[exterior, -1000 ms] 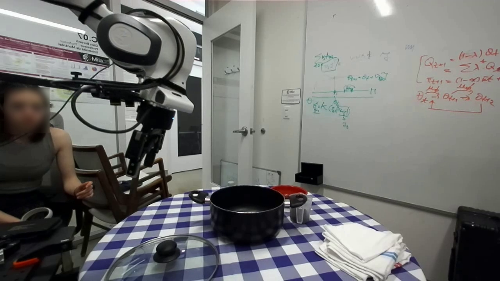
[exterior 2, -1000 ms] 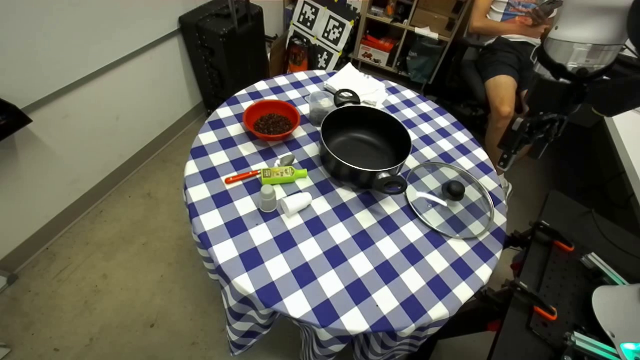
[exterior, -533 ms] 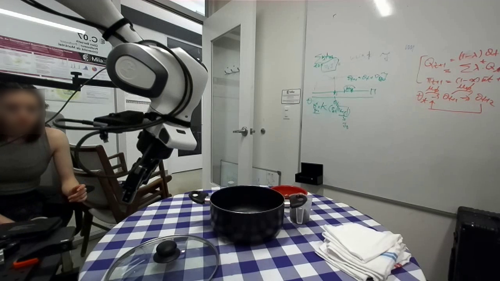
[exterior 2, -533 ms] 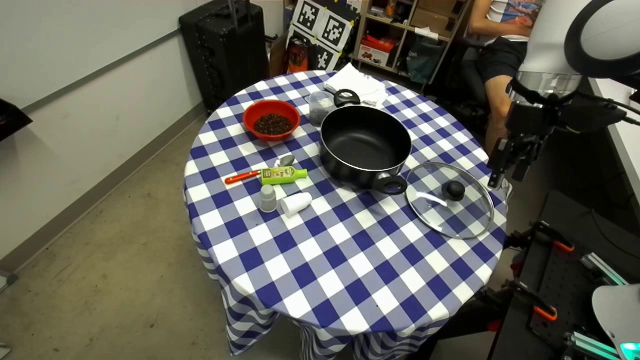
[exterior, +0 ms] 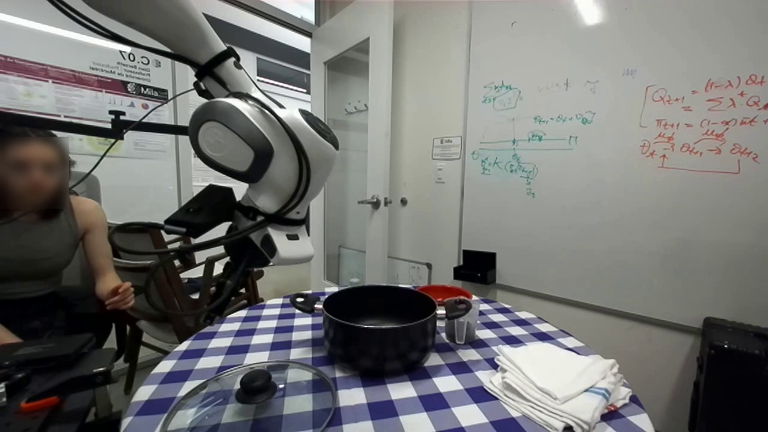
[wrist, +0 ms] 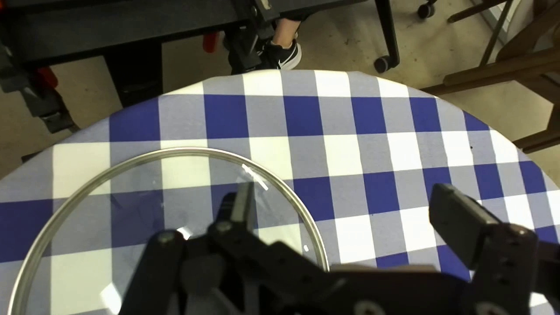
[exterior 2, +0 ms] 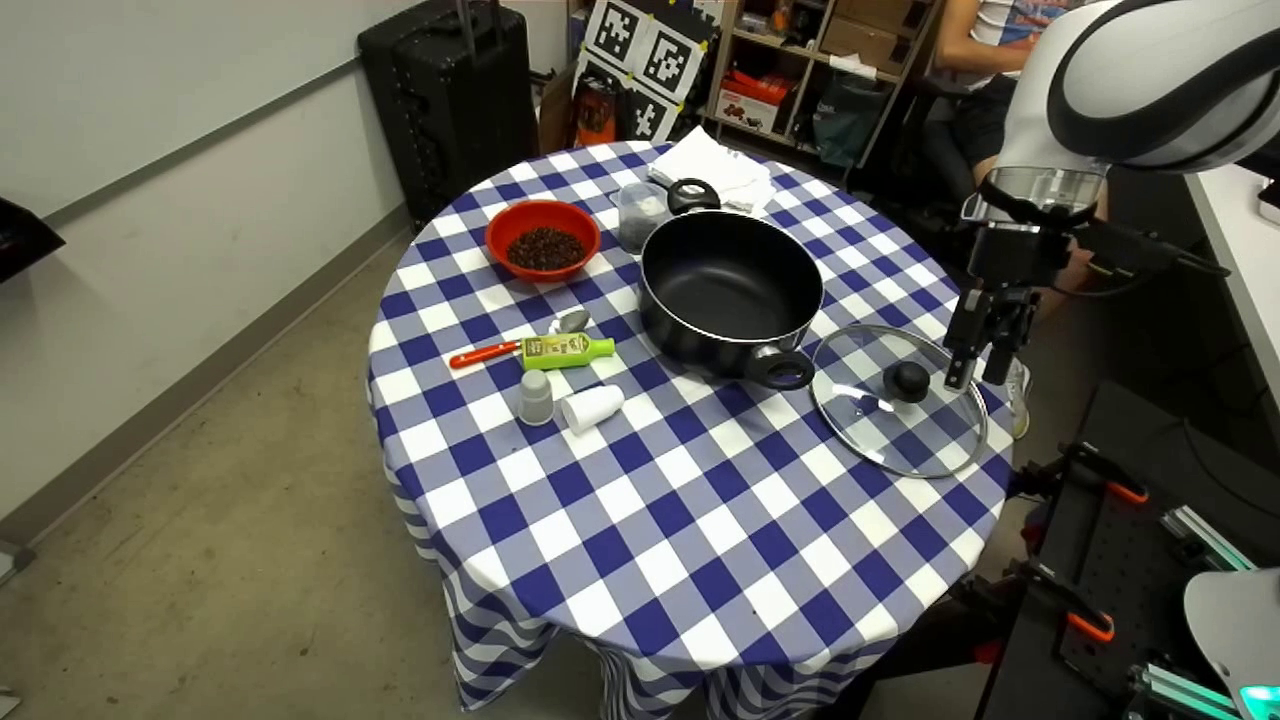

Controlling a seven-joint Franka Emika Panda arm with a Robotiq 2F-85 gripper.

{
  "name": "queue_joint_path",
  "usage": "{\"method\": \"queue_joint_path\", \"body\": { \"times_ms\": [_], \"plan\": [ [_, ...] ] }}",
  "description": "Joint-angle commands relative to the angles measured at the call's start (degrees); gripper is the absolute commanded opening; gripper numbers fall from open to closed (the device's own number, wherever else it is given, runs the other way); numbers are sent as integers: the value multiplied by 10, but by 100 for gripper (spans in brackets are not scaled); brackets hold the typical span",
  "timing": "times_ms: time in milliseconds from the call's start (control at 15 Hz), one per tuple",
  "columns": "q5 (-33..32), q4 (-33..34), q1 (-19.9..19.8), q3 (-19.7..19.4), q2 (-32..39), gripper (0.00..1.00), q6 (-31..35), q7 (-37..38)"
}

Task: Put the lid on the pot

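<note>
Claw (exterior 2: 978, 372) spread, nothing grasped; in an exterior view, sits at 3 o'clock of the knob (exterior 2: 907, 381) on the lid (exterior 2: 895, 415). That lies on tablecloth (exterior 2: 640, 560), 4 o'clock from uncovered pot (exterior 2: 732, 285). Task reads as 0% done; grasp, lift, cover all left.

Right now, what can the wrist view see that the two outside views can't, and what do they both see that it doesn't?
Only the wrist view shows a black shoe and small black wheels.

Only the two exterior views show the pot, the red bowl, the white towels and the whiteboard.

All the views share the clear lid, lying on the checked tablecloth, and the dark fingers, which stand apart in the wrist view.
</note>
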Motion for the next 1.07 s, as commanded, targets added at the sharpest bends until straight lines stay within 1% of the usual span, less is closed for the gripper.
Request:
{"method": "queue_joint_path", "body": {
  "times_ms": [0,67,267,1000],
  "plan": [
    [-7,42,-8,-3,41,100,-31,2],
    [-2,16,-6,1,20,100,-10,-1],
    [-3,29,-10,1,35,100,-15,-1],
    [-3,31,-10,1,37,100,-16,-1]
  ]
}}
